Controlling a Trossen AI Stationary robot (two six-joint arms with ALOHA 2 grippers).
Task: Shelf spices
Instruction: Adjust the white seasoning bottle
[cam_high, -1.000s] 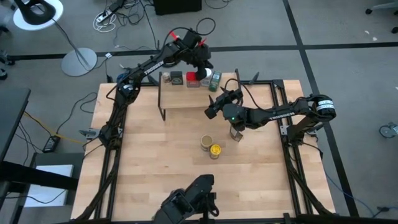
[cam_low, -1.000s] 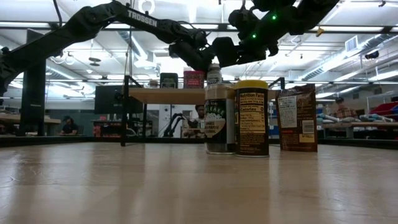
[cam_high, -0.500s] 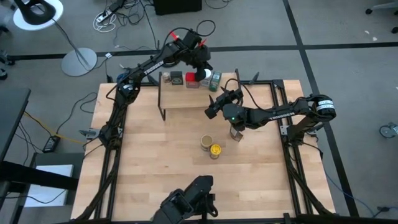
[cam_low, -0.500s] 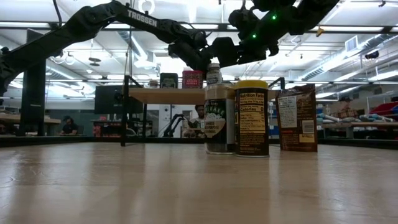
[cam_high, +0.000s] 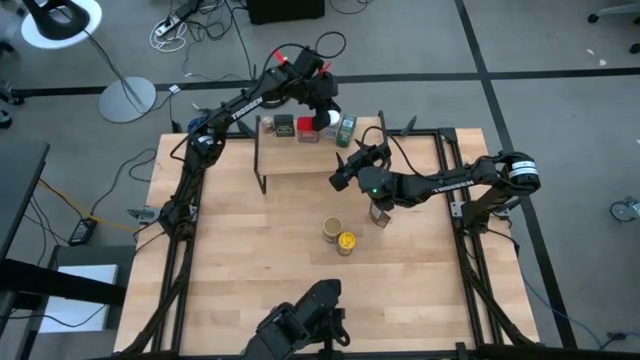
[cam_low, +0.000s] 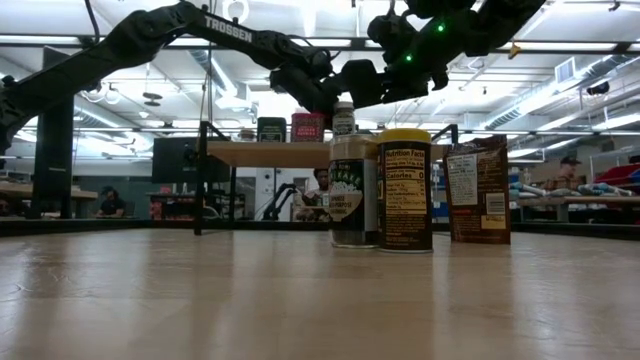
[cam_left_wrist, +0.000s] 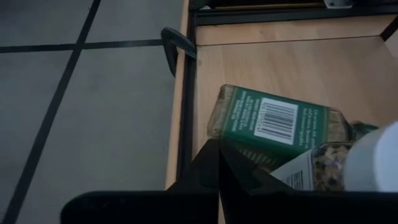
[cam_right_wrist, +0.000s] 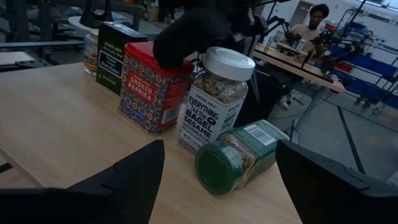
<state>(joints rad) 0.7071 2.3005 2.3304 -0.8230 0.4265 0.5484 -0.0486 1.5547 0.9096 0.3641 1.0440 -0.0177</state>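
Wooden shelf (cam_high: 300, 160) stands at the table's (cam_high: 250, 280) far edge, centre-left. High view: five spices sit in a row along the shelf's far edge, among them the red tin (cam_high: 310, 128), with the green jar (cam_high: 346, 128) at the right end. The left gripper (cam_high: 325, 103) is over that row with its fingers pressed together, nothing visibly pinched. The right gripper (cam_high: 340, 178) hovers off the shelf's near right corner. Three more spices wait mid-table: the yellow-lidded jar (cam_high: 346, 242), a tan-capped jar (cam_high: 331, 229) touching it, and the brown pouch (cam_high: 380, 213) under the right arm.

Low view: shelf top is level, with the dark tin (cam_low: 271, 129), red tin and white-lidded jar (cam_low: 344, 117) upright on it; both arms are overhead. The three table spices stand upright in front.

Left wrist view: green jar lies on its side near the shelf's end edge. The closed fingers (cam_left_wrist: 214, 177) are just beside it.

Right wrist view: right fingers (cam_right_wrist: 134, 180) spread wide, empty. The green jar lies tipped straight ahead between them, lid toward the camera, long axis pointing slightly away and across. The white-lidded jar stands just behind it.

Judgement: the right gripper is better placed to right the fallen jar. Board is smooth, so the jar may roll. Beyond: workbenches, a person in the distance.
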